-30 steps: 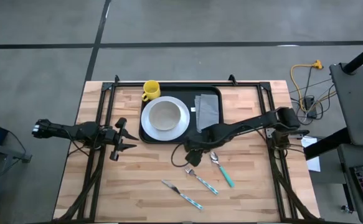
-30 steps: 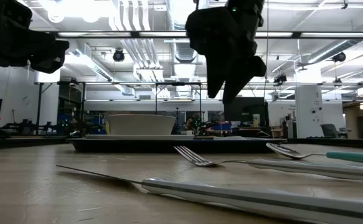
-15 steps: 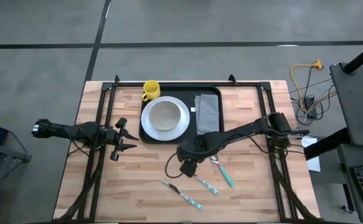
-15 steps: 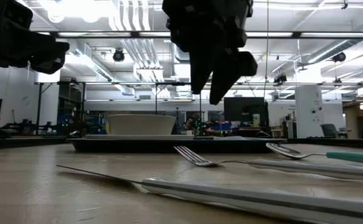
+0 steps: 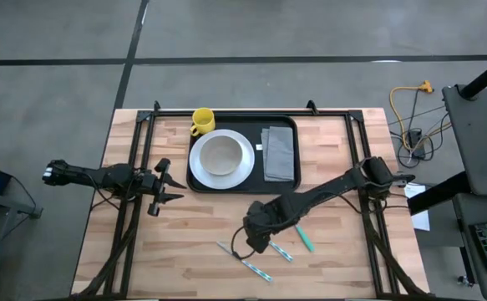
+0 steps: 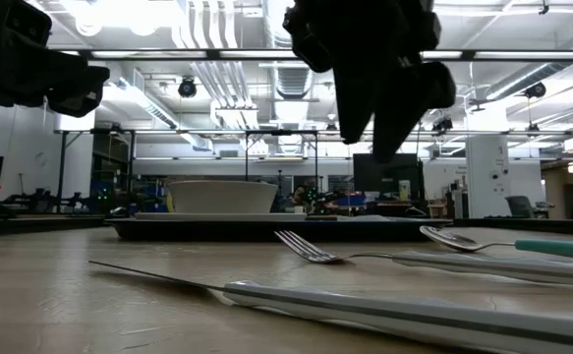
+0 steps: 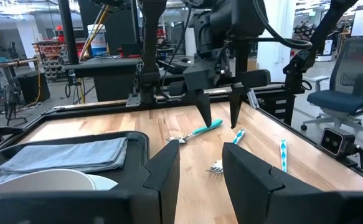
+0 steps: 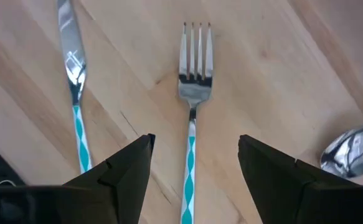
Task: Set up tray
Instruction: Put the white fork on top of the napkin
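The black tray [image 5: 289,125] lies at the table's far middle. It carries a white plate [image 5: 241,171] with a bowl [image 5: 221,155] and a grey napkin [image 5: 279,153]. A yellow mug [image 5: 201,121] stands at its far left corner. A fork [image 8: 192,81], a knife [image 8: 74,68] and a teal-handled spoon [image 5: 303,236] lie flat on the wood nearer me. My right gripper [image 8: 195,142] hangs open above the fork [image 5: 275,245], a finger over each side of its handle, clear of the table in the low view [image 6: 379,108]. My left gripper [image 5: 164,186] waits open, left of the tray.
Black frame rails run along the table's left, right and far sides [image 5: 226,111]. Bare wood lies on the near left [image 5: 159,251]. In the low view the knife [image 6: 296,295] is nearest the camera, with the fork [image 6: 311,251] and spoon [image 6: 463,239] behind it.
My right gripper has moved from beside the tray's near edge toward the table's near edge and now hangs over the fork, still open. The cutlery and the tray have stayed put.
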Controlling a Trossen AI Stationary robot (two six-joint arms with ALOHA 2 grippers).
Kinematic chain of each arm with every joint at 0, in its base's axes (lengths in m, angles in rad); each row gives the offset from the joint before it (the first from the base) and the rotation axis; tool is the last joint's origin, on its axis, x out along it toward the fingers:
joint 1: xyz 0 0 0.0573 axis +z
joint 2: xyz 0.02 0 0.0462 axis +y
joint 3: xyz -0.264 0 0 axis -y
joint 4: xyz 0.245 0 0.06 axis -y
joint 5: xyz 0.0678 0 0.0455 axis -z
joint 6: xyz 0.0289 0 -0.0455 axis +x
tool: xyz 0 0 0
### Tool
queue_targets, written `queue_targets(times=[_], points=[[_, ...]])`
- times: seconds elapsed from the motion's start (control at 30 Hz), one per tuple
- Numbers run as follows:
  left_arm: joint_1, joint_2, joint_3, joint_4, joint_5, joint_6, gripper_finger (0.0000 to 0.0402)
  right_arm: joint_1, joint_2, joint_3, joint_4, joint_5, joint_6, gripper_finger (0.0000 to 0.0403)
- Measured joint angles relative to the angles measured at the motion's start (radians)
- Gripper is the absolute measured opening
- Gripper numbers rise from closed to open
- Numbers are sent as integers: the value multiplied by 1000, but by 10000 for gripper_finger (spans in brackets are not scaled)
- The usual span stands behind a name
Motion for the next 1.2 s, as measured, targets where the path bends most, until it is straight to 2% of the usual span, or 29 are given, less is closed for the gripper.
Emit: queue_targets(times=[0.47, 0.73, 1.2], points=[[0, 0, 0, 0, 0, 0, 102, 107, 0, -7, 28, 99, 128, 226], [0, 0, 0, 0, 0, 0, 102, 130, 0, -7, 61, 195, 101, 226], [0, 0, 0, 0, 0, 0, 102, 129, 0, -18, 50, 202, 154, 226]])
